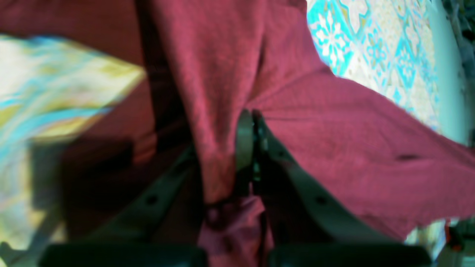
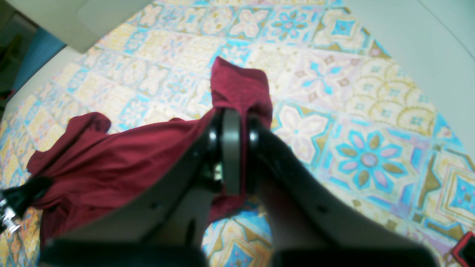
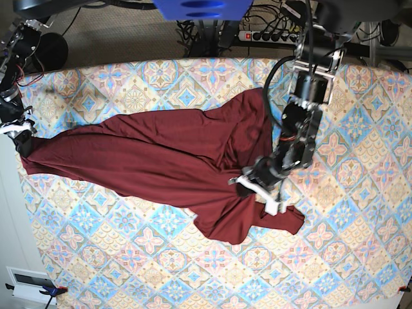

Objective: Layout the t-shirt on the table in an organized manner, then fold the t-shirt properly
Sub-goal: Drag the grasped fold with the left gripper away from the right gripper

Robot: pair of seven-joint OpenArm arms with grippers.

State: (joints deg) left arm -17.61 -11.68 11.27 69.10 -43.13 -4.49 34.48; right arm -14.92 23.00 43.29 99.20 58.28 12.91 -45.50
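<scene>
The maroon t-shirt (image 3: 161, 161) lies spread in a long, crumpled band across the tiled table (image 3: 347, 257), from the left edge to right of centre. My right gripper (image 3: 18, 132) is at the table's left edge, shut on the shirt's left end. In the right wrist view its jaws (image 2: 232, 126) pinch a fold of the t-shirt (image 2: 111, 159) above the table (image 2: 334, 111). My left gripper (image 3: 256, 188) is shut on the shirt's lower right part. In the left wrist view its jaws (image 1: 252, 126) clamp the fabric (image 1: 352, 148), which hangs around them.
A power strip and cables (image 3: 270, 32) lie beyond the table's far edge. A white box (image 3: 26, 280) sits off the front left corner. A red object (image 2: 465, 248) shows at the right wrist view's lower right. Bare table shows in front of the shirt (image 3: 193, 270).
</scene>
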